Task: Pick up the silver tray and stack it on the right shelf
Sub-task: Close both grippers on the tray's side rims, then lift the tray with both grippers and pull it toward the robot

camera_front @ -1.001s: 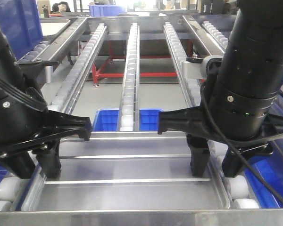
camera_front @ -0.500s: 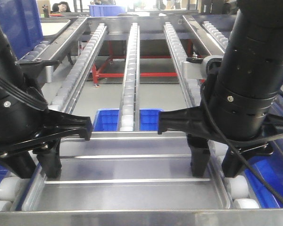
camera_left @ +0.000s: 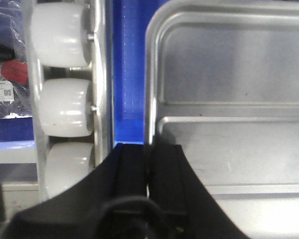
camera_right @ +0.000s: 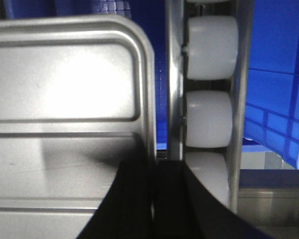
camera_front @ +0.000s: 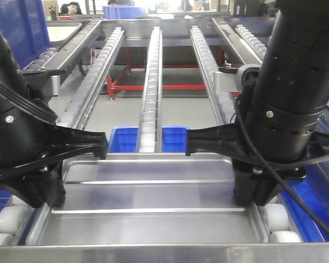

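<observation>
The silver tray (camera_front: 148, 194), shiny with two raised ridges across its floor, lies flat at the front of a roller rack with a broad steel lip. My left gripper (camera_front: 41, 189) is shut on the tray's left rim (camera_left: 150, 99); in the left wrist view its fingers (camera_left: 164, 159) pinch that rim, one inside and one outside. My right gripper (camera_front: 257, 189) is shut on the tray's right rim (camera_right: 148, 89), its fingers (camera_right: 134, 184) clamped either side of it. The tray's near corners are in plain view.
Large white wheels (camera_left: 65, 107) (camera_right: 209, 117) flank the tray on both sides. Three lanes of small white rollers (camera_front: 149, 87) run away uphill. A blue crate (camera_front: 123, 138) sits below the rack. Another blue bin (camera_front: 123, 11) stands far back.
Both grippers have closed: one second ago each pair of fingers stood apart astride a side rim of the tray; now they pinch the rims. The tray has not moved.
</observation>
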### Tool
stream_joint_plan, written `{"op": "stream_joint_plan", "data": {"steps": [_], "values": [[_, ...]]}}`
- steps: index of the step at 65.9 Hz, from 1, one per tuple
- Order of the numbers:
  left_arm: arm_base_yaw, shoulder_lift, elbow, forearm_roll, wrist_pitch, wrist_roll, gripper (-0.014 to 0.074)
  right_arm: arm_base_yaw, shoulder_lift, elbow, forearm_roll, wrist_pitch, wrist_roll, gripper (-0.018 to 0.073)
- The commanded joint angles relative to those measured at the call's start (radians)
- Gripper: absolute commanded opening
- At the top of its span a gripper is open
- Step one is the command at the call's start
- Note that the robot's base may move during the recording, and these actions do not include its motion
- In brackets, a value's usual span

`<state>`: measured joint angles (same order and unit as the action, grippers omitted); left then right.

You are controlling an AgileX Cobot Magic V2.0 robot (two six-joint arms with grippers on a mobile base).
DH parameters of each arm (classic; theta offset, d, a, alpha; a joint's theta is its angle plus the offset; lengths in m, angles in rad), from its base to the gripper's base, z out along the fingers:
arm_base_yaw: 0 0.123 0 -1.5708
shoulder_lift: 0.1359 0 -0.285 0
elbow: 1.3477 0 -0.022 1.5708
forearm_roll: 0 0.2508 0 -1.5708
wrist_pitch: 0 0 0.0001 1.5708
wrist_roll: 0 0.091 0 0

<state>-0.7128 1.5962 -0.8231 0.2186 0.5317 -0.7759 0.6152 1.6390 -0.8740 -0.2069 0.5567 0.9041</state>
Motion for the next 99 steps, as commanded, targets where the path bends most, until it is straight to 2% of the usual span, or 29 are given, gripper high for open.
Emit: {"op": "stream_joint_plan", "data": {"steps": [1,20,42,57,66,85,99], "values": [[-0.001,-0.023,-0.021,0.002,-0.021,-0.005,-0.0101,-0.003,-0.032,-0.024,-0.012,-0.023,-0.007,0.0069],[-0.001,-0.024,-0.025,-0.014,-0.004,-0.005,-0.0101,-0.003,-0.038,-0.027,-0.012,-0.018,-0.007,0.0070],[-0.001,-0.095,-0.131,-0.015,0.164,0.006,-0.0101,-0.003,-0.156,-0.027,-0.012,0.031,0.013,0.0074],[-0.007,-0.203,-0.148,-0.025,0.266,0.006,-0.0101,0.011,-0.234,-0.027,-0.012,0.138,0.048,0.0074],[-0.059,-0.260,-0.103,-0.025,0.312,-0.023,-0.0101,0.069,-0.258,-0.021,-0.012,0.171,0.093,0.0074],[-0.210,-0.388,0.030,0.047,0.356,-0.225,-0.0101,0.272,-0.285,0.013,-0.024,0.202,0.277,0.0074],[-0.356,-0.454,0.094,0.100,0.416,-0.381,-0.0101,0.435,-0.292,0.060,-0.105,0.232,0.458,0.0074]]}}
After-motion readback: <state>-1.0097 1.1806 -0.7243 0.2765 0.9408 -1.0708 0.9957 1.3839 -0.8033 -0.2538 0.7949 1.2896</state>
